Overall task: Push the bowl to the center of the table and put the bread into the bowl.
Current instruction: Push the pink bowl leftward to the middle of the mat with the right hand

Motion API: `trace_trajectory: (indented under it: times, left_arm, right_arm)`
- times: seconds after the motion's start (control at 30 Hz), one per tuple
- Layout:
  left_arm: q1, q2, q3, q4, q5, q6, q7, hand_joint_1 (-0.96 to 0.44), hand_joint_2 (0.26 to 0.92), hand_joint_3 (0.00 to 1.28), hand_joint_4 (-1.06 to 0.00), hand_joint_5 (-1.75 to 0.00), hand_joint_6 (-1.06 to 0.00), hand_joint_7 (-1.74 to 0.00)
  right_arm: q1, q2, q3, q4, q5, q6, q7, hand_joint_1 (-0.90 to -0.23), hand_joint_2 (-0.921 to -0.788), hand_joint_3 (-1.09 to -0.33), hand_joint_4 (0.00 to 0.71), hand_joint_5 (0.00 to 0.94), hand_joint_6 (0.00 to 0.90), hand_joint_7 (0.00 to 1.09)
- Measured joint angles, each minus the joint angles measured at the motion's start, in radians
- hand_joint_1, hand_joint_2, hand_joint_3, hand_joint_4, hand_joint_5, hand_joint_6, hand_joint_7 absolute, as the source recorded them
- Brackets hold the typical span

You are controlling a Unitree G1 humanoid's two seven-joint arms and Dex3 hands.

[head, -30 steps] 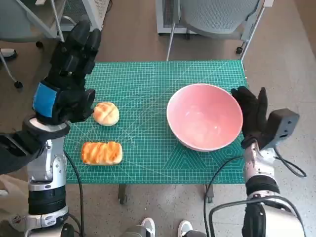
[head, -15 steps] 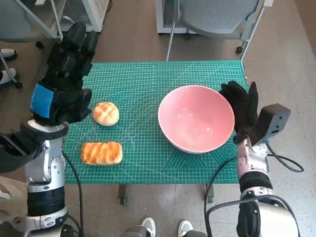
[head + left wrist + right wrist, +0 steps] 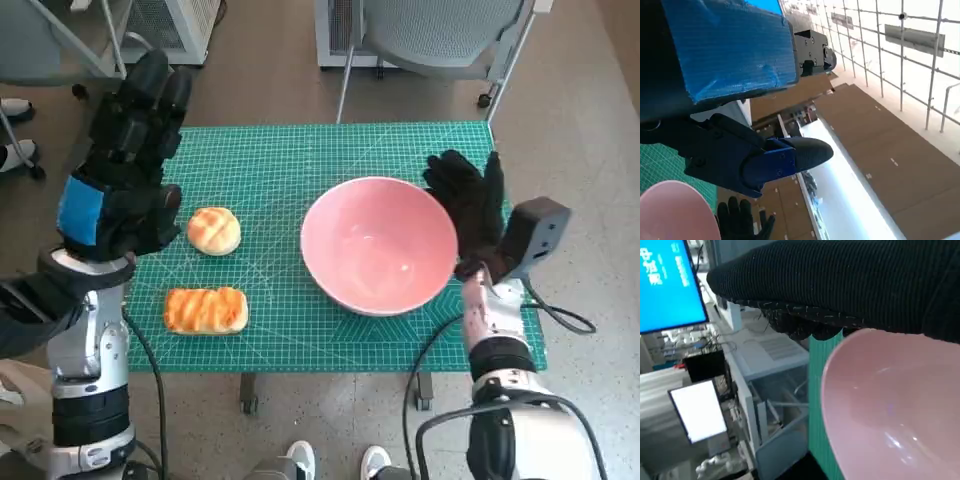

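Right hand (image 3: pixel 472 212) has its fingers extended flat against the pink bowl (image 3: pixel 378 243) rim; the bowl sits right of table centre. Left hand (image 3: pixel 122 165), fingers loosely apart and holding nothing, hovers beside the round bread (image 3: pixel 214 230). Risk: high rim contact could tip or spin the bowl, or overshoot it into the bread.

green cutting mat (image 3: pixel 290 165) laid over table | grey chair (image 3: pixel 440 35) seen at 12 o'clock | white shoes (image 3: pixel 335 462) seen at 6 o'clock | blue screen (image 3: pixel 667 285) shown in right wrist view
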Motion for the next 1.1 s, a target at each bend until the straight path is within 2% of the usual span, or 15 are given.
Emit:
trace_trajectory:
  times: [0.13, 0.23, 0.7, 1.1]
  left_arm:
    - [0.01, 0.002, 0.006, -0.001, 0.001, -0.001, 0.001, -0.67, 0.921, 0.58, -0.02, -0.01, 0.0, -0.27]
    - [0.02, 0.005, 0.013, -0.002, 0.001, -0.004, 0.001, -0.67, 0.921, 0.57, -0.03, -0.02, 0.0, -0.28]
    - [0.06, 0.023, 0.044, -0.016, 0.001, -0.017, 0.001, -0.68, 0.921, 0.55, -0.04, -0.02, 0.0, -0.3]
    - [0.095, 0.028, 0.059, -0.038, 0.001, -0.03, 0.006, -0.68, 0.921, 0.53, -0.04, -0.02, 0.0, -0.32]
  right_arm:
    - [-0.011, 0.011, 0.003, 0.0, -0.001, 0.003, 0.0, -0.667, -0.921, -0.89, 0.434, 0.008, 0.503, 0.08]
    - [-0.019, 0.018, 0.004, 0.0, -0.001, 0.005, 0.0, -0.695, -0.921, -0.867, 0.434, 0.006, 0.499, 0.08]
    - [-0.041, 0.055, 0.027, 0.0, -0.003, 0.008, -0.003, -0.664, -0.921, -0.879, 0.43, 0.001, 0.5, 0.08]
    - [-0.058, 0.064, 0.036, 0.0, -0.003, 0.013, 0.0, -0.679, -0.921, -0.872, 0.434, 0.004, 0.496, 0.07]
